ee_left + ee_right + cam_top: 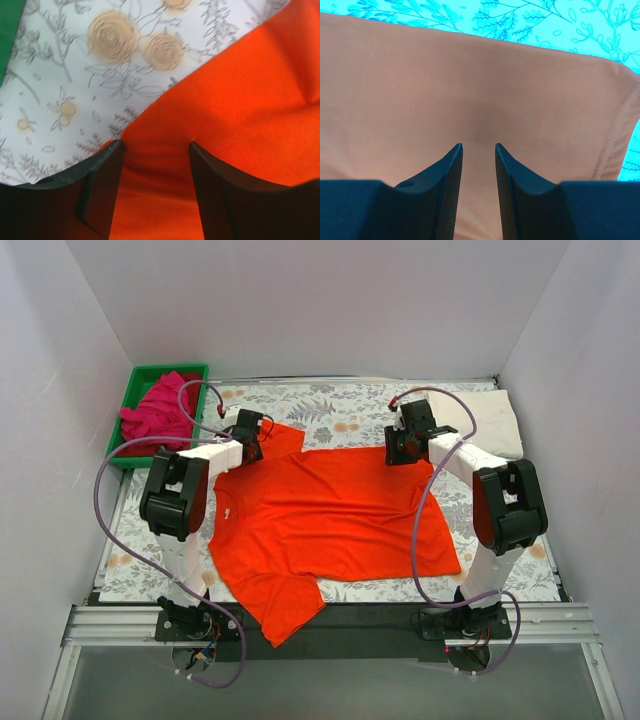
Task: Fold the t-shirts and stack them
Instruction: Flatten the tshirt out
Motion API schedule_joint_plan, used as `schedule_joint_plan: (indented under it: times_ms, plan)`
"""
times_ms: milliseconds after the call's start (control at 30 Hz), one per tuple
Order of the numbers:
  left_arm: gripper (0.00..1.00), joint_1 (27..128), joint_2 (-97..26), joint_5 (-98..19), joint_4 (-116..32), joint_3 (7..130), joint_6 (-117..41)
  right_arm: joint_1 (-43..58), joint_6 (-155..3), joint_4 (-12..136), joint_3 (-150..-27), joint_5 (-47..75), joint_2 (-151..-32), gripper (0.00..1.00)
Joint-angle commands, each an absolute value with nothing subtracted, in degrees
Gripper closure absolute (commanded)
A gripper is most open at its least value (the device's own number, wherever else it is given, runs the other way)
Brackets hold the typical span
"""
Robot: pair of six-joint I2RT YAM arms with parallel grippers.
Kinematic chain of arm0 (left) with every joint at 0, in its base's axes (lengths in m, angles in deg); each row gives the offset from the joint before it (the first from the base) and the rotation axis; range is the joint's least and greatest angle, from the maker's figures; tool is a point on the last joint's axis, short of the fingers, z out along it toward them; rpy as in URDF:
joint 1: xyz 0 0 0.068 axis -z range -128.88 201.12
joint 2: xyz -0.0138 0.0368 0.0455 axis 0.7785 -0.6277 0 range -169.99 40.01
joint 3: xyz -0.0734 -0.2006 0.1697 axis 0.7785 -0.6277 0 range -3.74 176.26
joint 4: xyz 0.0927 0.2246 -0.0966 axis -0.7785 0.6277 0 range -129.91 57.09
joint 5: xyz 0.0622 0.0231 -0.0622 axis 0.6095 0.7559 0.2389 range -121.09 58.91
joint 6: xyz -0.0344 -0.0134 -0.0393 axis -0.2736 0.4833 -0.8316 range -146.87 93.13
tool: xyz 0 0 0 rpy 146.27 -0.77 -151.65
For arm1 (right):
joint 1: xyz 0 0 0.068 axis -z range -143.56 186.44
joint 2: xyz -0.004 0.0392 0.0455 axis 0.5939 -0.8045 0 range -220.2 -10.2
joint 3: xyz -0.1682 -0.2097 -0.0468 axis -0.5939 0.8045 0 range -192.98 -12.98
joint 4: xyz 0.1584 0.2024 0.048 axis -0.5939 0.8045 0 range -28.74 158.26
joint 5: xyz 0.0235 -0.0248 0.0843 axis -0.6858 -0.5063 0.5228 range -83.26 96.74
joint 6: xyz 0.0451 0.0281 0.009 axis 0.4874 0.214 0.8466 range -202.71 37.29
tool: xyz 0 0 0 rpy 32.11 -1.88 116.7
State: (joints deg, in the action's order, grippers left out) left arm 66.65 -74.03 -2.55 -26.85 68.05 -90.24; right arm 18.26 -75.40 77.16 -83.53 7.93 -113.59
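The orange-red t-shirt (330, 515) lies spread flat on the floral cloth, one sleeve hanging over the near edge. My left gripper (250, 437) is down on its far left sleeve. In the left wrist view the left gripper (156, 145) is half open, with wrinkled orange fabric (240, 100) between the fingers. My right gripper (405, 445) is at the shirt's far right edge. In the right wrist view the right gripper (478, 146) has a narrow gap over smooth fabric (470, 85), which looks salmon there. The magenta-pink shirt (158, 410) is bunched up. The cream-white shirt (490, 420) lies at the far right.
The green tray (140, 375) holding the magenta shirt stands at the far left corner. The grey floral cloth (330, 405) covers the table. White walls close in on three sides. The arm bases sit on the black rail (370, 615) at the near edge.
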Motion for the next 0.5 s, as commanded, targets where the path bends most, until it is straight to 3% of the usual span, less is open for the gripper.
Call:
schedule_joint_plan:
  times_ms: [0,67,233,367,467]
  plan:
    - [0.49,66.24,-71.09,1.42,-13.21,65.61,-98.91,18.68,-76.38,75.76,-86.20,7.00,-114.17,0.66]
    - [0.48,64.93,-67.95,4.23,-7.33,63.60,-101.56,19.90,-77.86,75.68,-86.28,4.81,-114.61,0.66]
    - [0.38,63.61,-63.01,1.88,-13.17,65.16,-95.18,21.58,-84.09,75.85,-90.14,6.30,-116.28,0.66]
    - [0.26,61.76,-65.10,-2.24,-17.32,67.54,-88.67,24.82,-87.89,76.03,-92.16,9.90,-118.13,0.59]
    - [0.26,61.23,-66.34,-5.24,-18.90,67.81,-85.59,26.85,-89.56,76.38,-94.10,9.46,-120.67,0.58]
